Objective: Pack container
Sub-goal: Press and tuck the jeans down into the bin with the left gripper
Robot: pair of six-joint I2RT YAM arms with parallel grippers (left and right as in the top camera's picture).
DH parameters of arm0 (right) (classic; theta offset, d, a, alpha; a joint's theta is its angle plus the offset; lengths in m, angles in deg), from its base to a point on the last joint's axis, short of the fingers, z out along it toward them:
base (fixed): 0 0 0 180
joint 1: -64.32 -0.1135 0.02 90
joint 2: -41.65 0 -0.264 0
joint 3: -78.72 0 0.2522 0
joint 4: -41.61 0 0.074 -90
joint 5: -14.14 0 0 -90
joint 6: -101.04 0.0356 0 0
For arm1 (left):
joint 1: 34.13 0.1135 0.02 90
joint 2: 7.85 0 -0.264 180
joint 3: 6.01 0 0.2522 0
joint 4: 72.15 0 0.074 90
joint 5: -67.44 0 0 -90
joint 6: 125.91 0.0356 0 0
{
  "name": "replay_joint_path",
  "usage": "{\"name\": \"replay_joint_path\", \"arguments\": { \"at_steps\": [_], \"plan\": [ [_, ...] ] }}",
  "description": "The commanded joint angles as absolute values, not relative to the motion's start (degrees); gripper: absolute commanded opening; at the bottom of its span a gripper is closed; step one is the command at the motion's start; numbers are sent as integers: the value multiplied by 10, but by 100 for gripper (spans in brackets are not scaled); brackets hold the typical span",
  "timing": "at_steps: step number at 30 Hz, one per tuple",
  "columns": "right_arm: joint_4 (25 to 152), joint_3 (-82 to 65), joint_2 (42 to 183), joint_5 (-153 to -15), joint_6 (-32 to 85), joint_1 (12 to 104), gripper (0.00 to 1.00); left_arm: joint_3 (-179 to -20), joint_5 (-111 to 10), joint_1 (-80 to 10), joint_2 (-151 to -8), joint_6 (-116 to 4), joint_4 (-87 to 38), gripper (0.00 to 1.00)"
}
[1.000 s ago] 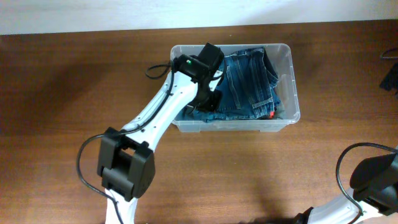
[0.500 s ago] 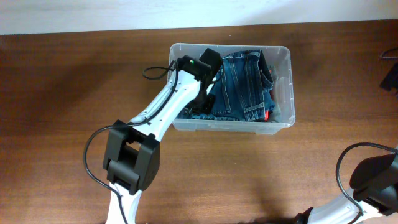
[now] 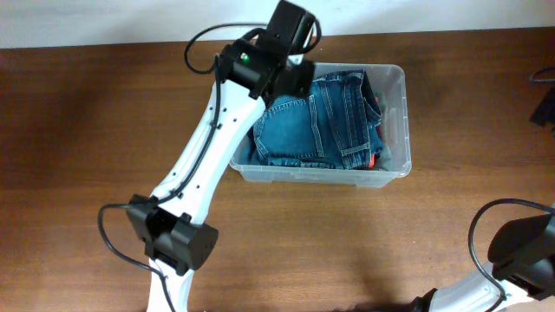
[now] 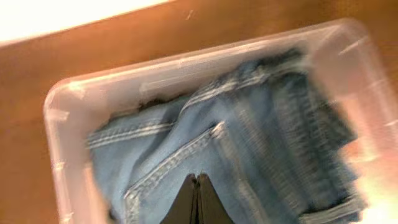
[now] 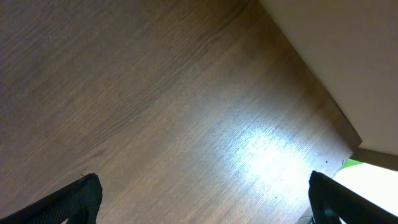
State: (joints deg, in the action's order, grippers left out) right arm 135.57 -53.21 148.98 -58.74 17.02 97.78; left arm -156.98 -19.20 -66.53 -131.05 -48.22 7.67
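Above the container (image 3: 397, 117), we see the left gripper (image 4: 196, 199) pinched closed, empty, over jeans (image 3: 316, 126); right gripper (image 5: 205, 199) gapes, holding nothing.

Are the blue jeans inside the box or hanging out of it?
Inside. From overhead, the jeans lie wholly within the walls of the container, and no denim drapes over the part of the rim that shows.

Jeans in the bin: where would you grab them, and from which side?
Probably the bunched fold along the right edge of the jeans, from straight above: the container walls block any side approach, and the flat pocket panel offers nothing to pinch.
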Motion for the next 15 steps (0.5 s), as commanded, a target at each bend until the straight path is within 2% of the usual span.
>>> {"name": "replay_joint_path", "arguments": {
  "at_steps": [1,15],
  "plan": [
    [1355,-534,1490,-580,175,977,98,-1574,-217,-681,-1309,-496,43,1],
    [1355,-534,1490,-580,175,977,98,-1574,-217,-727,-1451,-496,-97,1]
  ]
}}
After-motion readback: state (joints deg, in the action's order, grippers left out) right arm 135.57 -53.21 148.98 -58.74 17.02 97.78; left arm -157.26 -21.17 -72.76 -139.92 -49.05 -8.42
